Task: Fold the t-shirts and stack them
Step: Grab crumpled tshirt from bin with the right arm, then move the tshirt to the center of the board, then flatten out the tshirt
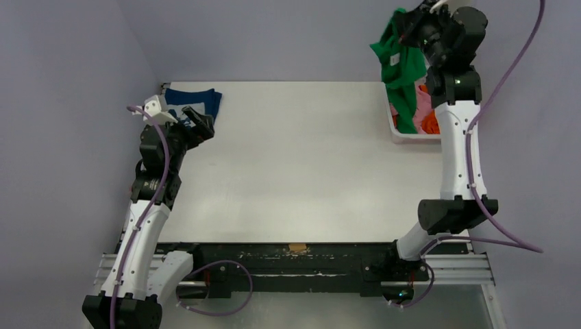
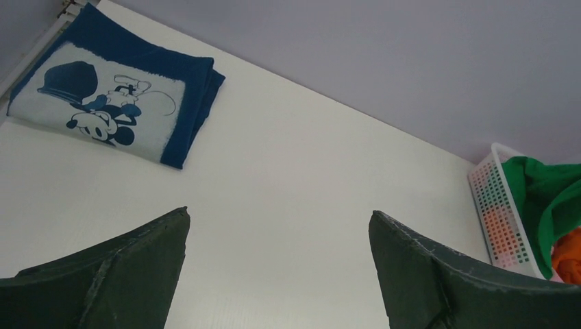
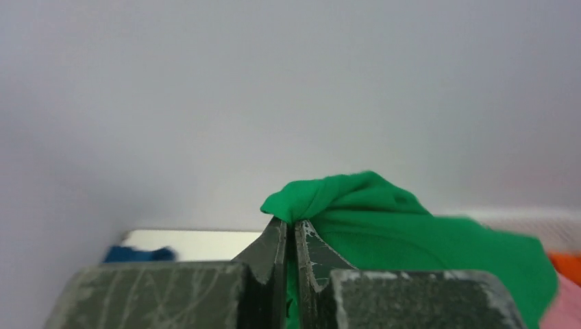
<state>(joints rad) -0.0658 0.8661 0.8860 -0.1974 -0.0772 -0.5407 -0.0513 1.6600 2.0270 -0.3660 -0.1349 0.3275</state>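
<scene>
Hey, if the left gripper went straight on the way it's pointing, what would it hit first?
Probably bare table, then the far wall. The left gripper aims between the folded navy t-shirt and the basket, though depth is unclear.

A: The right pincer (image 3: 293,232)?
B: Fingers pressed together on a fold of the green t-shirt (image 3: 384,219), which bulges rightward.
A: Around it?
B: Orange cloth (image 3: 566,261) and pink cloth (image 3: 566,307) at the right edge; blue cloth (image 3: 137,254) far left, beside a strip of desk (image 3: 199,240).
</scene>
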